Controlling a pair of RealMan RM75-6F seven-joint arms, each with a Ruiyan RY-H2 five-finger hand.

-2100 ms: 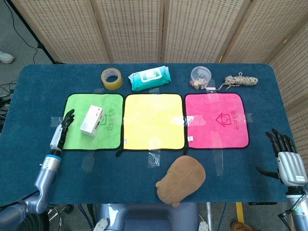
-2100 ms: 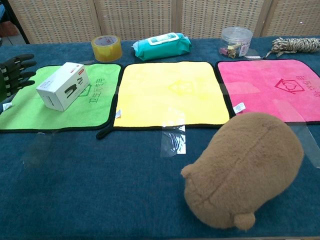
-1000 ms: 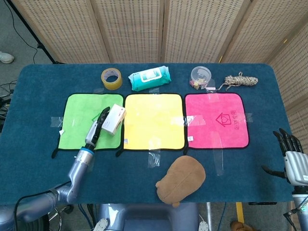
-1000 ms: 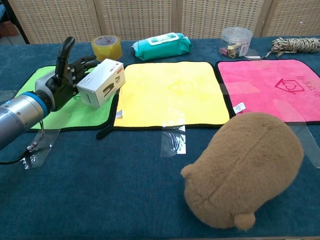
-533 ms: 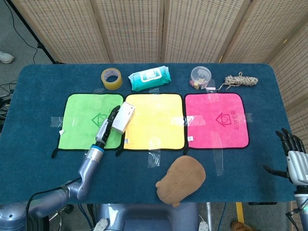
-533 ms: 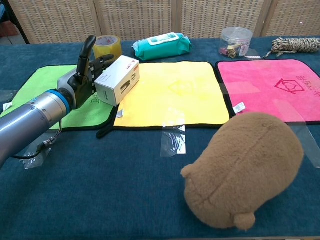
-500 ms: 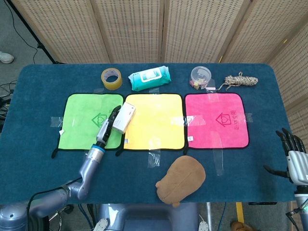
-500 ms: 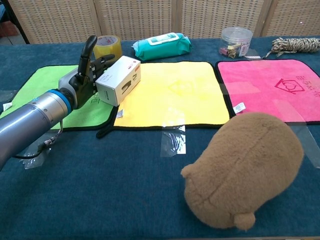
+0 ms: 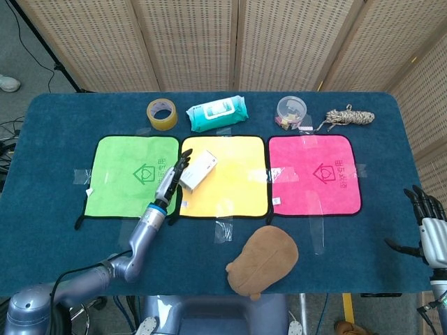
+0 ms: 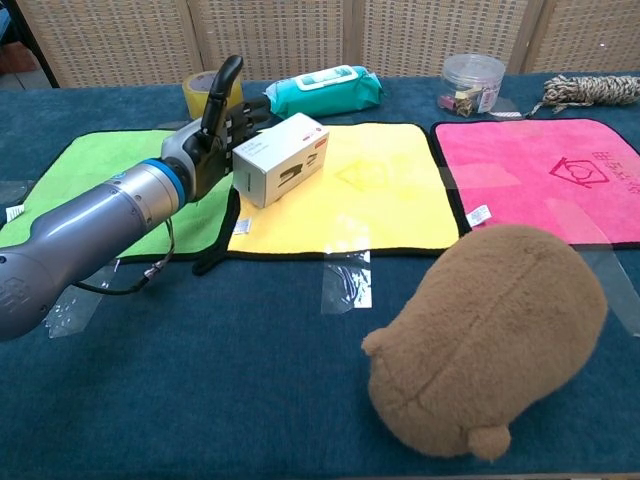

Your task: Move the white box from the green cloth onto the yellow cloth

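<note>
White box (image 10: 279, 156) sits flat against open left hand (image 10: 218, 130), fingers pushing its left end, on yellow cloth's (image 9: 230, 188) left edge beside green cloth (image 9: 119, 174). Risk: stopping the push early lets it straddle the seam. Right hand (image 9: 431, 232) idle, fingers apart, empty.

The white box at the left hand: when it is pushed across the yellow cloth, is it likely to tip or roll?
The white box has flat faces, so it probably will not roll. It looks like light cardboard, and the left hand pushes it from the side, so it could tip onto another face over the yellow cloth.
</note>
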